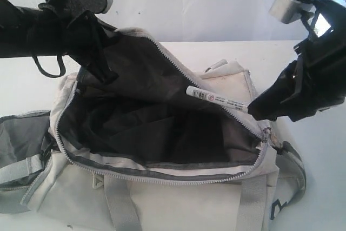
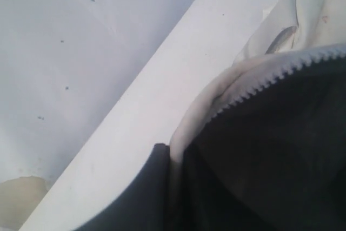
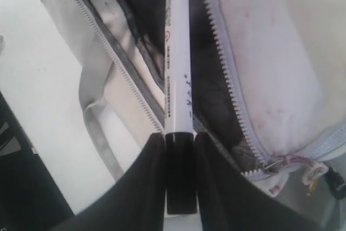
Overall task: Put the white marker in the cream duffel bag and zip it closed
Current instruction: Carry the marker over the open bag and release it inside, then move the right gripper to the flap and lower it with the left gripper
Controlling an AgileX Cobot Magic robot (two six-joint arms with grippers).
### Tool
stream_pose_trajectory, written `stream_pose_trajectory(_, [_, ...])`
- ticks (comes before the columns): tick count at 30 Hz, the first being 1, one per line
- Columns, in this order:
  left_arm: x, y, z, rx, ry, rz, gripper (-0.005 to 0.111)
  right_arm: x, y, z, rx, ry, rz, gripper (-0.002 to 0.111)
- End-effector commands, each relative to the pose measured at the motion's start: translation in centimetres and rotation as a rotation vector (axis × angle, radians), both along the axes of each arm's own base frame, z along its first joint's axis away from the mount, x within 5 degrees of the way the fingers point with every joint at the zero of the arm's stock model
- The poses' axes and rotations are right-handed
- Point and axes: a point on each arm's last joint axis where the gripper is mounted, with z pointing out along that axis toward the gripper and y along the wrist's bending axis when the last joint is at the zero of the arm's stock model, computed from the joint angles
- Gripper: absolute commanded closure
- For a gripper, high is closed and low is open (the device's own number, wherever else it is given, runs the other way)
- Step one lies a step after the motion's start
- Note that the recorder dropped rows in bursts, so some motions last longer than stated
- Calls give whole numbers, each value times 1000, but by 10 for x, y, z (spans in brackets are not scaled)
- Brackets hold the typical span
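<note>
Right end effector (image 1: 258, 111) is clamped on the black cap end of the slim white marker (image 1: 216, 99), so the pen sticks straight out ahead of the fingers like an extension of the arm. Left end effector (image 1: 100, 71) is pinched shut on the upper flap of the large, soft fabric cream duffel bag (image 1: 178, 198), holding it lifted off the white worktop (image 1: 324, 160) so that the dark grey lining (image 1: 162, 133) gapes wide. In the exterior view the white marker's long axis runs from the right end effector up and to the left, and its barrel crosses the far line of grey zipper teeth (image 1: 173, 63) with the free tip just over the dark interior. The hollow of the bag therefore lies ahead of and below that tip, on the left arm's side. I judge that only a short push along the pen's own axis and a slight drop are needed before letting go. The small metal zipper pull (image 1: 266, 132) sits at the bag's right-hand end, just beside the right end effector, which is the nearer arm for the closing pull.
</note>
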Motion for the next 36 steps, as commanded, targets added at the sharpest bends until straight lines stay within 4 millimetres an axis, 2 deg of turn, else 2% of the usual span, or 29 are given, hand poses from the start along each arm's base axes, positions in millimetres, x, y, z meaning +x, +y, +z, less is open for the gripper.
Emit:
stream_pose_trajectory(1, [7,-2,4,-6,-34,25,107,-4,1,-6,23,11,30,108])
stream_pose_trajectory(7, [14,-6,-11,17,6,23,107,-3,6,-3,99,9,9,108])
stream_pose_trajectory(13, [16,-5,-11,17,-11,44,107,1,13,-11,137,-47,-18,108])
stream_pose_trajectory(19, [17,-4,-10,17,-20,53,107,12,40,-30,116,-81,-12,108])
stream_pose_trajectory(23, [17,-4,-10,17,-20,53,107,29,67,-59,75,-81,-18,108])
stream_pose_trajectory(26, [17,-5,-11,17,-18,51,107,38,75,-77,45,-57,-37,108])
stream_pose_trajectory(28, [17,-5,-11,17,-15,48,107,46,76,-90,23,-43,-55,101])
stream_pose_trajectory(30, [16,-5,-11,16,-13,47,107,53,77,-99,21,-22,-124,81])
stream_pose_trajectory(34, [16,-5,-11,16,-7,41,107,56,76,-99,38,-3,-197,54])
stream_pose_trajectory(36, [16,-5,-12,16,-4,38,107,56,76,-99,41,3,-209,46])
